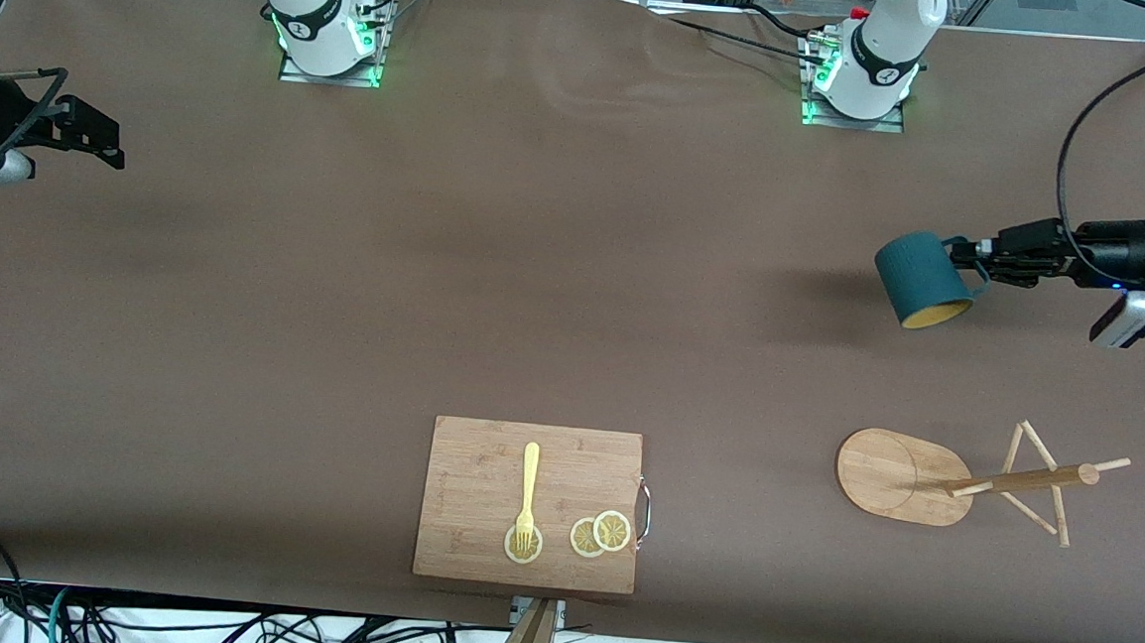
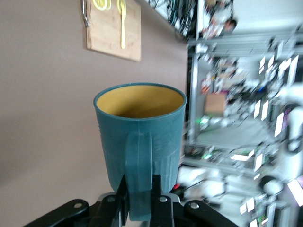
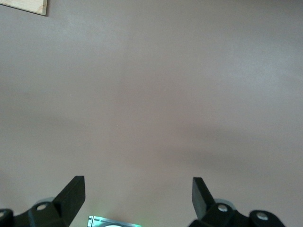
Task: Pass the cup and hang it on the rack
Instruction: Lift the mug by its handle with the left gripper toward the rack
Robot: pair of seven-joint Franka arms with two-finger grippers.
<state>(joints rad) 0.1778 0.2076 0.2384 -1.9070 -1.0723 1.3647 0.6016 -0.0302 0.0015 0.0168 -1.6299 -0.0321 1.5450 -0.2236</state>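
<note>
The dark teal cup (image 1: 921, 280) with a yellowish inside hangs in the air over the table toward the left arm's end, tilted with its mouth toward the front camera. My left gripper (image 1: 974, 259) is shut on its handle. In the left wrist view the cup (image 2: 139, 127) fills the middle and my left gripper (image 2: 139, 191) clamps the handle from both sides. The bamboo rack (image 1: 896, 476) stands on its oval base nearer the front camera than the cup, with its pole and pegs (image 1: 1020, 480). My right gripper (image 1: 106, 146) waits open and empty over the right arm's end of the table (image 3: 138, 189).
A rectangular wooden cutting board (image 1: 482, 495) lies near the table's front edge at the middle, with a yellow fork (image 1: 528, 493) and lemon slices (image 1: 600, 534) on it. The board also shows in the left wrist view (image 2: 106, 35). Its corner shows in the right wrist view (image 3: 28, 5).
</note>
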